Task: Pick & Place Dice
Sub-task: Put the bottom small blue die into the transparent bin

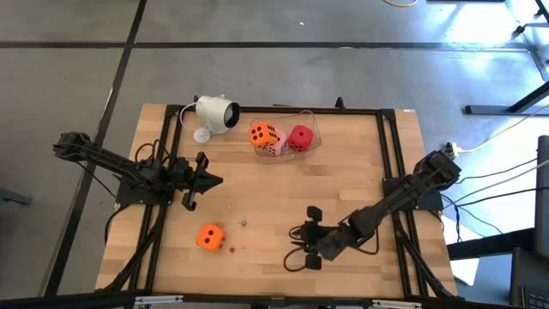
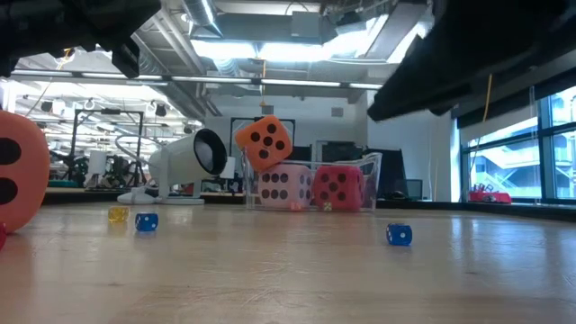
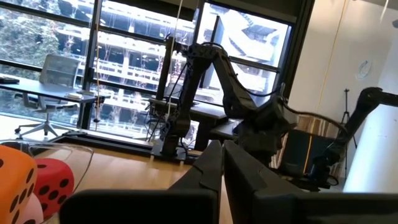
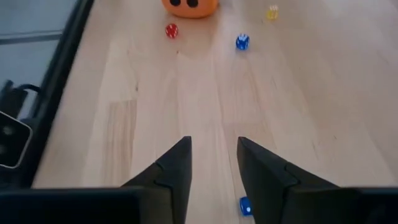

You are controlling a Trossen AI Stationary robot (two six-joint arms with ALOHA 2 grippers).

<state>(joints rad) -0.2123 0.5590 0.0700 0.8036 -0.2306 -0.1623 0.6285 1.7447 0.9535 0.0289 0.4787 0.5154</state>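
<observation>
The large dice are gathered in the far clear container, except one orange die left near, toward which the right gripper points with fingers slightly apart, while the left gripper waits with fingers together.

Loose orange die is cropped by the low view's left edge and cut off at the right wrist view's top; pale pink die is half hidden (behind the stacked orange die).

**Table layout**

At table's far edge: clear container holding three dice, one riding atop the others; camera just left of it. Near front-left: lone die, tiny dice scattered beside. Left gripper mid-left; right gripper front, right of centre.
</observation>
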